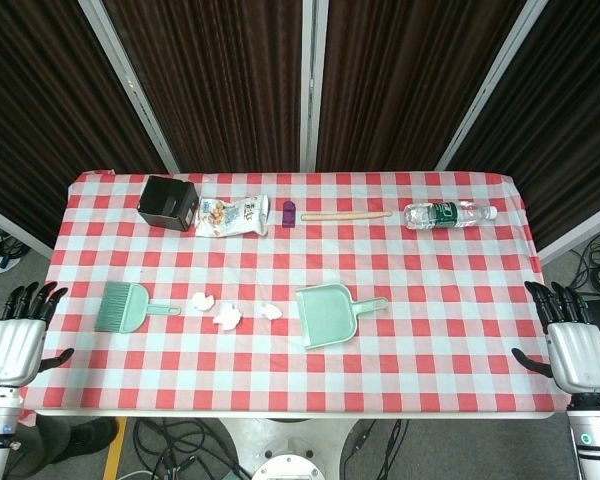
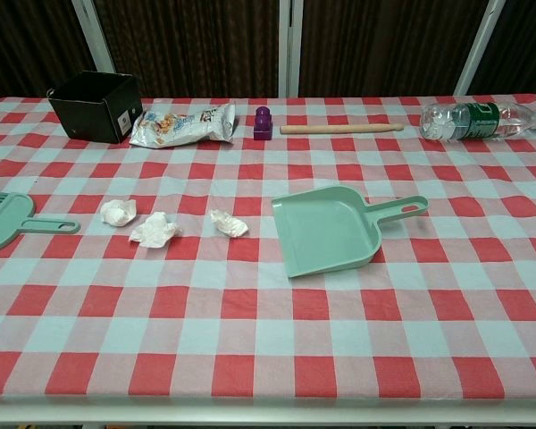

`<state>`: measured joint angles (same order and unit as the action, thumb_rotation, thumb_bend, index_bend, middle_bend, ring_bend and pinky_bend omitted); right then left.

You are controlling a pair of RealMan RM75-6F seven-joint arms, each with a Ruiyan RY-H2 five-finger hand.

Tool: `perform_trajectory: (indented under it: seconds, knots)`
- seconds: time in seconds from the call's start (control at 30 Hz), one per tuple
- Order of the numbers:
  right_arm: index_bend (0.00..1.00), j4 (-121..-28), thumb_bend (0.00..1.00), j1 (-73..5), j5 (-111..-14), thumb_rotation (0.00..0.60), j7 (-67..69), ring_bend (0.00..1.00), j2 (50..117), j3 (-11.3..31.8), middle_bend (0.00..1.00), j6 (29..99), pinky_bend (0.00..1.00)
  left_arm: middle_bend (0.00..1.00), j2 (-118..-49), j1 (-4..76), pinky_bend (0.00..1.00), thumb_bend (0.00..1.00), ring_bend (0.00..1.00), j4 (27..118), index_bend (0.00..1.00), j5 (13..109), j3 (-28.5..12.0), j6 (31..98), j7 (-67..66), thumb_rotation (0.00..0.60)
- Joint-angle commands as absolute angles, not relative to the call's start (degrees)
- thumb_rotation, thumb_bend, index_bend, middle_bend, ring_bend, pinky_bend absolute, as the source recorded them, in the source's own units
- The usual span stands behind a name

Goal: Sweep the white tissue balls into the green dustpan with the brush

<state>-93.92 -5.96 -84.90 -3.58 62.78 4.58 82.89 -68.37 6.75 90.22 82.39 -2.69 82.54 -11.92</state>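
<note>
Three white tissue balls lie in a row on the checked cloth, left of the green dustpan, whose handle points right. The green brush lies flat at the left, its handle pointing toward the balls. My left hand hangs off the table's left edge, fingers apart, holding nothing. Off the right edge, my right hand is likewise empty with spread fingers. The chest view shows neither hand.
Along the back edge lie a black box, a snack bag, a purple block, a wooden stick and a water bottle on its side.
</note>
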Motion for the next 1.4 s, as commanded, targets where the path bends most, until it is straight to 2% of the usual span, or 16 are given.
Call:
perform_trajectory:
  seconds: [0.03,0.33,0.43,0.57,0.73,0.9,1.1,1.4]
  knots:
    - [0.01,-94.0,0.03,-6.0,-85.0,0.600,-3.6,0.00,62.8,4.7,0.11,83.0,0.04,0.09,-68.7,6.8,0.08,0.09,0.05,90.0,0.13,82.3,-2.8,82.5,-11.7,0.600]
    - [0.01,-94.4,0.03,-6.1,-85.2,0.600,-2.9,0.00,62.3,4.8,0.11,83.4,0.04,0.09,-69.0,9.0,0.08,0.09,0.05,90.1,0.14,82.6,-4.3,80.9,-10.4,0.600]
    - [0.01,-94.6,0.03,-6.2,-85.2,0.600,-2.6,0.00,61.6,5.1,0.11,83.6,0.04,0.14,-69.2,11.2,0.14,0.09,0.07,89.8,0.17,81.9,-5.6,78.4,-9.0,0.600]
    - [0.01,-95.2,0.03,-6.4,-85.0,0.600,-2.6,0.00,60.2,5.8,0.11,83.8,0.04,0.24,-69.8,15.4,0.33,0.09,0.18,89.1,0.27,80.9,-7.1,72.8,-8.2,0.600]
    - [0.01,-95.7,0.03,-6.6,-85.1,0.600,-2.8,0.00,59.4,6.4,0.11,84.4,0.04,0.32,-72.6,20.6,0.65,0.11,0.36,87.0,0.37,78.5,-7.9,65.2,-10.9,0.600]
    - [0.01,-96.1,0.03,-6.9,-84.6,0.600,-3.0,0.00,59.0,6.5,0.11,83.8,0.04,0.39,-77.1,25.3,0.81,0.12,0.54,84.0,0.39,75.3,-7.6,59.1,-19.9,0.600]
    - [0.01,-96.2,0.03,-7.0,-84.1,0.600,-3.3,0.00,58.9,6.4,0.11,83.2,0.04,0.43,-81.8,29.0,0.89,0.14,0.68,81.4,0.40,70.3,-7.3,55.3,-30.0,0.600]
    - [0.01,-96.0,0.03,-7.2,-83.4,0.600,-3.3,0.00,59.3,6.2,0.11,82.5,0.04,0.43,-86.0,31.8,0.91,0.20,0.72,78.6,0.41,62.4,-6.2,51.9,-36.9,0.600]
